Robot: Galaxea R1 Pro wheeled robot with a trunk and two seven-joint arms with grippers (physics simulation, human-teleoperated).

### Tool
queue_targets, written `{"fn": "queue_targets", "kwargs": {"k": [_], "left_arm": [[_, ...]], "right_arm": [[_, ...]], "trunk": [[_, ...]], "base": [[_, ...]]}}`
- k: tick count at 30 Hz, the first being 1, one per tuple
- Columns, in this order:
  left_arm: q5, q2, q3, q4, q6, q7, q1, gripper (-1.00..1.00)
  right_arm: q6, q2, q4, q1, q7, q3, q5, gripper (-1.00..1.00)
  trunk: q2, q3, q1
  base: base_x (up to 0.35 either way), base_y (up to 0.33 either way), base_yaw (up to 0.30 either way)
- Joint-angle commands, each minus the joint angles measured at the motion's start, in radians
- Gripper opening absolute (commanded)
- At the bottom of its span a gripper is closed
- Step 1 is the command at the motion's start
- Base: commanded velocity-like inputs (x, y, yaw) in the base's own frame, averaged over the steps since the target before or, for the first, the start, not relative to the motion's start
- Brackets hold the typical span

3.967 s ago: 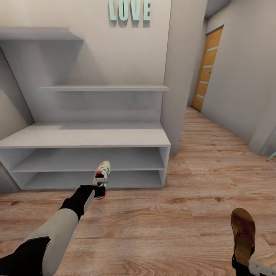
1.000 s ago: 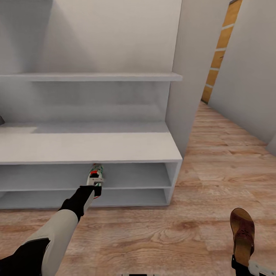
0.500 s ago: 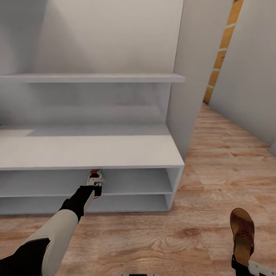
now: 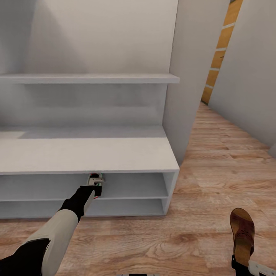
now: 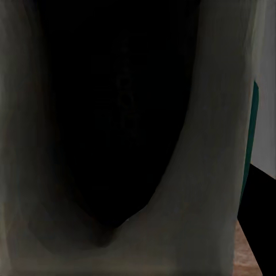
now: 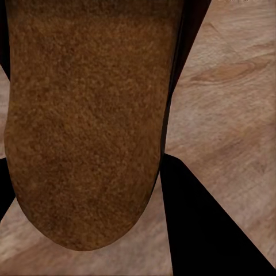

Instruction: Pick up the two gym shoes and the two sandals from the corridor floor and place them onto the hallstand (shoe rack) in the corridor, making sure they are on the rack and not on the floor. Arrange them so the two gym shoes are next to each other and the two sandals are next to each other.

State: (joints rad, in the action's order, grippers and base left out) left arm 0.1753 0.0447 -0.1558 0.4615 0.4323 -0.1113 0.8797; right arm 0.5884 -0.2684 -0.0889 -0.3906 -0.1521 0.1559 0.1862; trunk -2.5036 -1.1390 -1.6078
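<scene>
Left hand (image 4: 96,188) grips a light, stiff shoe (image 4: 96,179) by its heel at the bench (image 4: 88,153); right hand (image 4: 238,264) clamps a floppy sandal (image 4: 242,234)

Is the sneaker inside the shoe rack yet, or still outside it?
Partly in. The sneaker, held in the left gripper, has its front hidden under the top board of the shoe rack, over the upper shelf; only its heel shows.

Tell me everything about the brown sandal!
The flat brown leather sandal has a rounded toe, a crossing strap over the top and a lighter footbed. In the head view it stands up lengthwise, heel end down in the right hand, held above the wood-plank floor. The right wrist view shows its rough, grainy brown sole.
</scene>
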Motion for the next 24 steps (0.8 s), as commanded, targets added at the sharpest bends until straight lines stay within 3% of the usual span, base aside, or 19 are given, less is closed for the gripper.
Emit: {"fn": "queue_targets", "kwargs": {"k": [1,11,24], "left_arm": [[0.010,0.001,-0.007,0.002,0.005,0.002,0.000,-1.00],[0.010,0.001,-0.007,0.002,0.005,0.002,0.001,-1.00],[0.010,0.001,-0.007,0.002,0.005,0.002,0.001,-1.00]], "right_arm": [[0.004,0.000,0.001,-0.001,0.003,-0.003,0.012,-1.00],[0.004,0.000,0.001,-0.001,0.003,-0.003,0.012,-1.00],[0.004,0.000,0.001,-0.001,0.003,-0.003,0.012,-1.00]], "trunk": [[0.000,-0.001,0.000],[0.000,-0.001,0.000],[0.000,-0.001,0.000]], "base": [[0.011,-0.006,0.000],[0.150,-0.052,0.000],[0.009,-0.003,0.000]]}}
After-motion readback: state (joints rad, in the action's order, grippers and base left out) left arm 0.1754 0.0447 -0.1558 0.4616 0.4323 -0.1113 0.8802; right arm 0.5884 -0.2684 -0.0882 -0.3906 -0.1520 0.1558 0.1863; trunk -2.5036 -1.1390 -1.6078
